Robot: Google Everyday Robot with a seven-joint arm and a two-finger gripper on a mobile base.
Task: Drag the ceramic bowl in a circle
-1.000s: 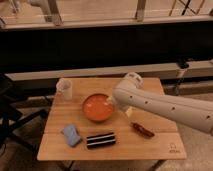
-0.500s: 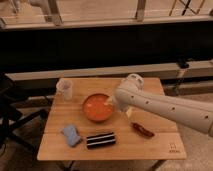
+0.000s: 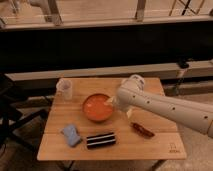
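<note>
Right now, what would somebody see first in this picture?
The glossy orange-red ceramic bowl in the middle of the wooden table pops out first. Next comes the big white robot arm reaching in from the picture's right, its tool at the bowl's rim on that side.

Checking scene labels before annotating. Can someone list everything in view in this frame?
table: one, light wood, centre of view
bowl: one, glossy orange-red, middle of the table
cup: one, clear plastic, back left corner of the table, apart from the bowl
sponge: one, blue, front left of the table
packet: one, dark with pale stripes, front centre, just right of the sponge
wrapper: one, red-brown, front right of the bowl; too blurred to tell what it is
arm: one, white, reaching in from the right of the view over the table
tool: one, pale, at the bowl's right rim
</note>
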